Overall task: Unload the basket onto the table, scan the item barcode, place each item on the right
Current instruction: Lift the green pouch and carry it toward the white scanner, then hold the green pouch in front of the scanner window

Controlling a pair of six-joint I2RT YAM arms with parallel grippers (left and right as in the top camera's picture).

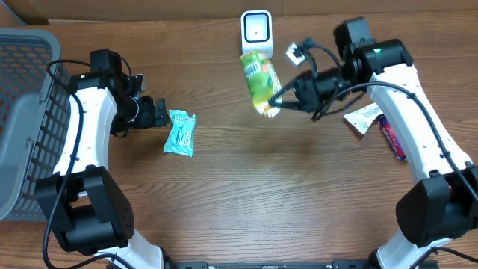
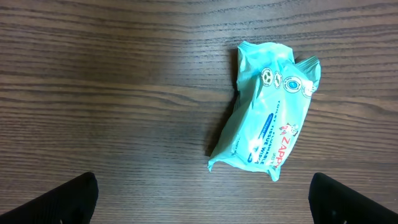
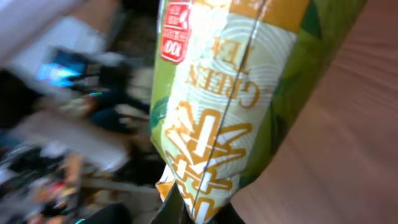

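Wood-grain table (image 1: 246,198); scanner (image 1: 256,30) at far edge, basket (image 1: 28,142) left.

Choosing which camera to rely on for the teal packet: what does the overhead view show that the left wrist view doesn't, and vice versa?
Only overhead: the scanner, the green tea packet pinched at its lower end by the shut right gripper, the grey basket, a white sachet and a purple item by the right arm. Only left wrist: the printed lettering on the teal packet, close up. Both: that packet lying flat on the wooden table, apart from the open left gripper.
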